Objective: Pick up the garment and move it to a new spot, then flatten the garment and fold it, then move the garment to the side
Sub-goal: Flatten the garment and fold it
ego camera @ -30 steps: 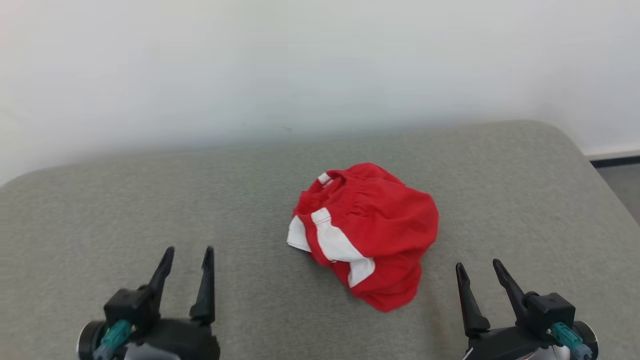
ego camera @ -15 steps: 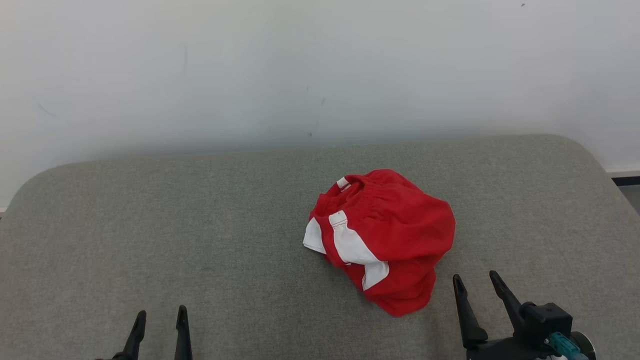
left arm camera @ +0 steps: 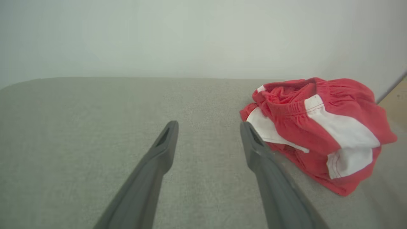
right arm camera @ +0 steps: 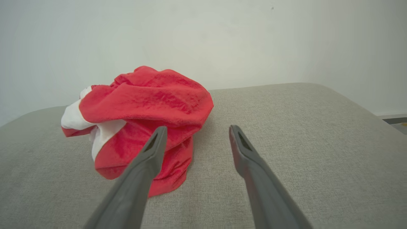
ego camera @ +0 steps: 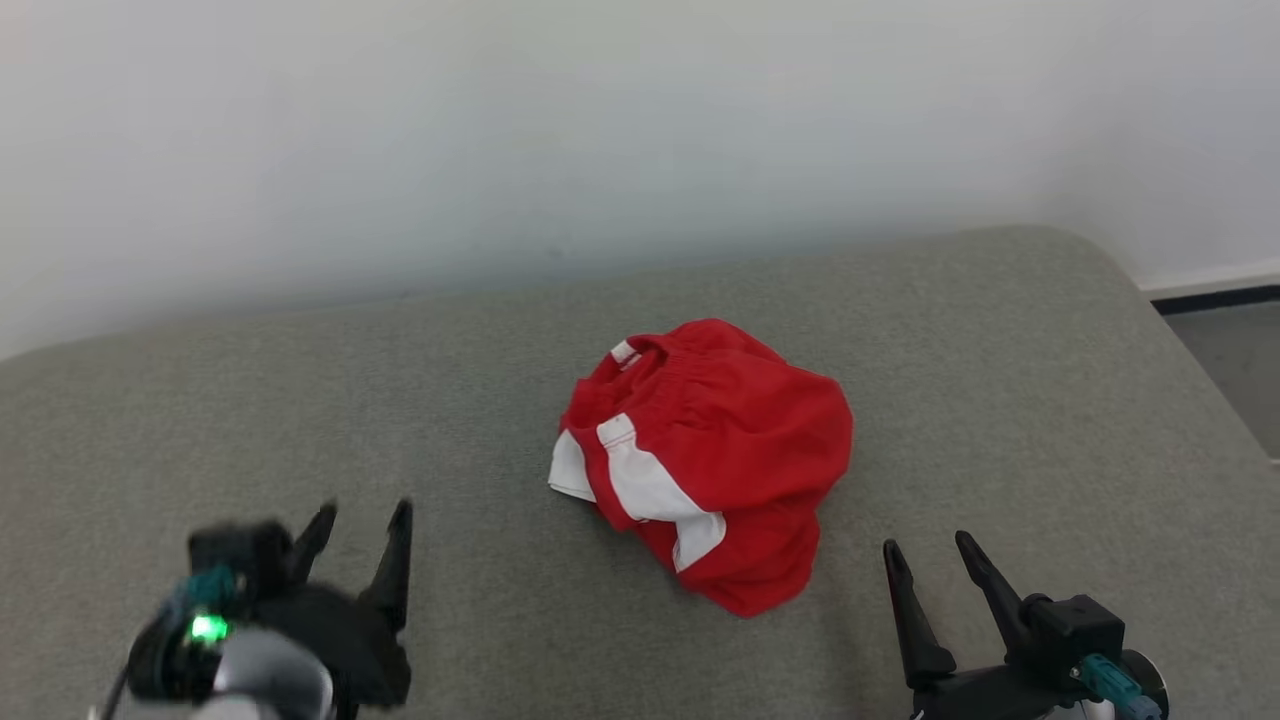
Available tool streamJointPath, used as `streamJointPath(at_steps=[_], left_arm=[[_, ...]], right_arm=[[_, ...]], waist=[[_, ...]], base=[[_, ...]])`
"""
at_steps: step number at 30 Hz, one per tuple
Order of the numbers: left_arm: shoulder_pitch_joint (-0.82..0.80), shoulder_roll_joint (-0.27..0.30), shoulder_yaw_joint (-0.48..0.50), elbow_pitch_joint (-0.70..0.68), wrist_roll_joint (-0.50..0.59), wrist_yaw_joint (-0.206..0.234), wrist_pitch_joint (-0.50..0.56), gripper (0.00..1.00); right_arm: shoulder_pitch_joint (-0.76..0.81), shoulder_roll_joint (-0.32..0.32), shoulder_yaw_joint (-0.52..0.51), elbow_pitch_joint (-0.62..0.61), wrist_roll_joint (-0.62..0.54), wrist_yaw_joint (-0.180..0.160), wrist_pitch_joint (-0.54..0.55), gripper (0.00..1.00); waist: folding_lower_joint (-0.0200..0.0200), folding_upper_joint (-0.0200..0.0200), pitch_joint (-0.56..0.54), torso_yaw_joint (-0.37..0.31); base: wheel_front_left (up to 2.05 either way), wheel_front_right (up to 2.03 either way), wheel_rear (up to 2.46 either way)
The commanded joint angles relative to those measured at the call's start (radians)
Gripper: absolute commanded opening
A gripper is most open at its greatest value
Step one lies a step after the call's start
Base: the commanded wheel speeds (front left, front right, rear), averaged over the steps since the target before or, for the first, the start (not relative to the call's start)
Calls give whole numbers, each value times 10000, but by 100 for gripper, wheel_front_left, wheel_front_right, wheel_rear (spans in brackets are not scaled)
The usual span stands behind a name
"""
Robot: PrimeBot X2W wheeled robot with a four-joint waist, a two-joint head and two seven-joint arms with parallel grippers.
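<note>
The garment [ego camera: 710,455] is a pair of red shorts with white side panels, lying crumpled in a heap near the middle of the grey cushioned surface [ego camera: 400,400]. My left gripper [ego camera: 360,520] stands open at the lower left, well short of the heap, blurred by motion. At the lower right my right gripper [ego camera: 928,548] is open too, just right of and nearer than the heap. In the left wrist view the garment [left arm camera: 321,127] lies right of the open left gripper [left arm camera: 208,125]. In the right wrist view the garment [right arm camera: 143,108] sits ahead-left of the open right gripper [right arm camera: 197,130].
A pale wall [ego camera: 600,130] rises right behind the cushion's far edge. The cushion's rounded right corner [ego camera: 1090,250] drops off to a strip of floor [ego camera: 1230,350] with a dark skirting line.
The head view has swung up and back down, so the whole scene shifted. The left gripper has come back up into the lower left. The garment lies as before; both grippers stay open.
</note>
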Motion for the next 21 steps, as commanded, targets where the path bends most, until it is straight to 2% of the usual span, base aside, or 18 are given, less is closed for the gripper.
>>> streamJointPath(at_steps=[1,10,13,16,18,21], left_arm=[[-541,78,-69,25,-86,-155,304,100],[-3409,-134,-632,1238,-801,-581,3522,100],[-4035,-292,-809,1521,-980,-558,4342,100],[-4488,-292,-956,1742,-1215,-714,5143,100],[-4698,-190,-1088,1818,-1229,-831,5582,100],[-4932,-42,-1176,1936,-1162,-769,6038,100]], right_arm=[[-49,-12,31,29,91,-21,-34,100],[-301,-12,496,138,235,-21,-81,100],[-425,-15,522,190,291,-21,-134,100],[-476,-10,620,230,309,-21,-156,100],[-526,-13,625,273,326,-21,-202,100],[-609,-10,685,349,361,-21,-261,100]], waist=[[0,0,244,-405],[0,0,849,-1715],[0,0,1048,-2079],[0,0,1200,-2428],[0,0,1263,-2605],[0,0,1330,-2841]], base=[[0,0,0],[0,0,0],[0,0,0],[0,0,0],[0,0,0],[0,0,0]])
